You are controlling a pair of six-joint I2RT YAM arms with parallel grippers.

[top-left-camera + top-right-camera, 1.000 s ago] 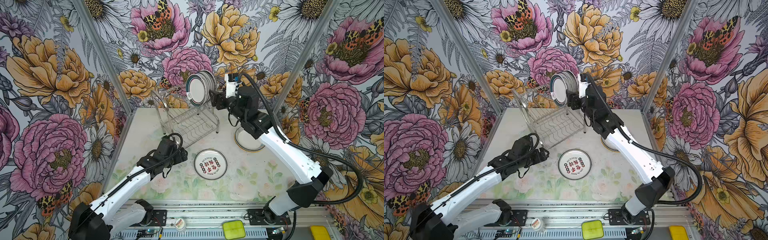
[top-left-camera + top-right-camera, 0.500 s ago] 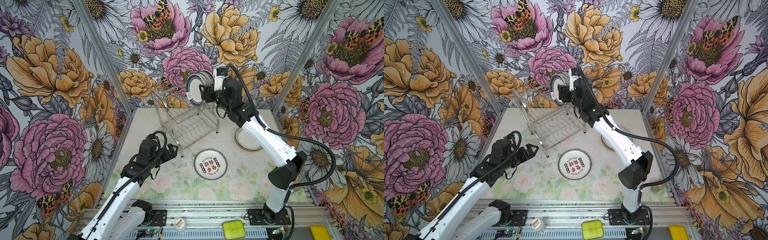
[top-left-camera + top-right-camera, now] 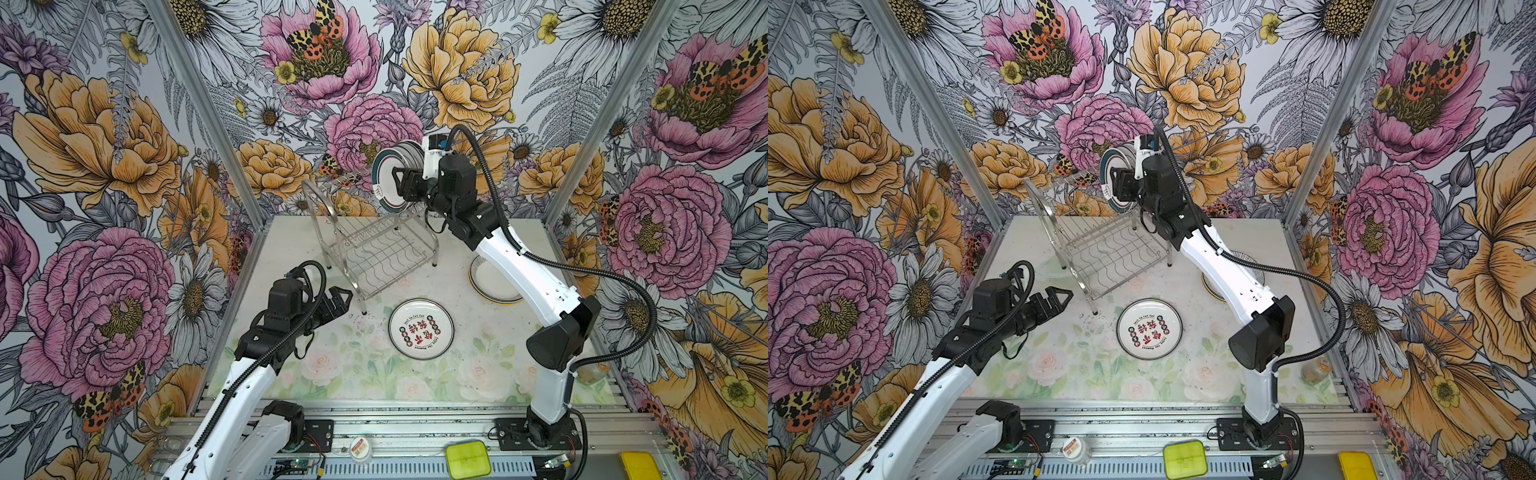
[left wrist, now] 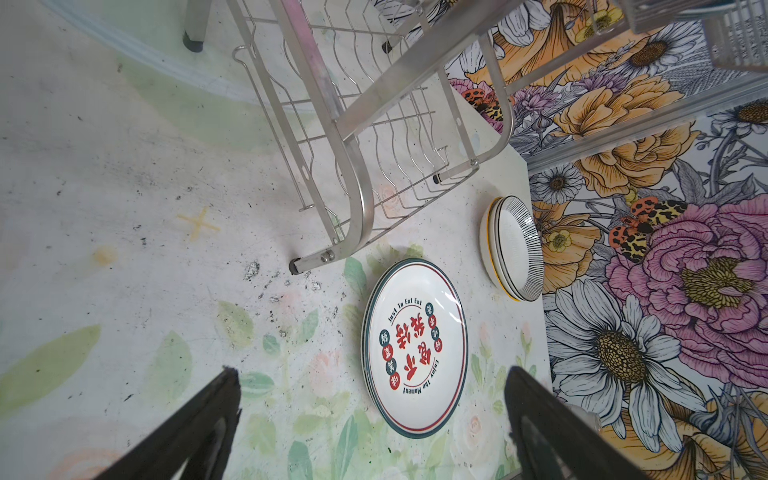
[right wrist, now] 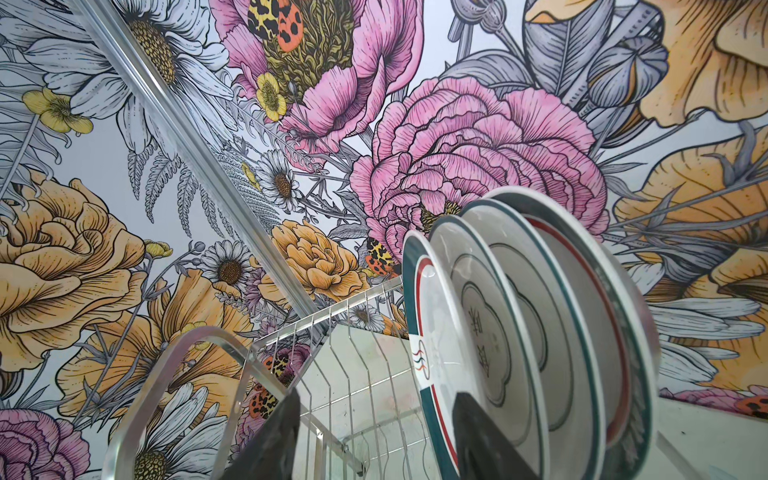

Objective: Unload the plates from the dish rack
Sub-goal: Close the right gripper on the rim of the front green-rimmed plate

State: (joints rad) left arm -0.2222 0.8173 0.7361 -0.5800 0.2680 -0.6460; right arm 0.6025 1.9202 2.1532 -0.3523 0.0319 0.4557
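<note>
A glossy round teal-rimmed plate (image 5: 417,332) is straddled, ungripped, by the right gripper's (image 5: 376,399) parted jaws; the left gripper (image 4: 374,372) is spread wide, empty.

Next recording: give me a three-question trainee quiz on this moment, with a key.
1. True or false: the left gripper holds a plate.
2. The plates in the dish rack stand on: A the upper tier, B the lower shelf, C both.
3. Which plate do the right gripper jaws straddle?
Key: 1 false, it is open and empty. 2 A. 3 the front teal-banded plate, not yet clamped.
</note>
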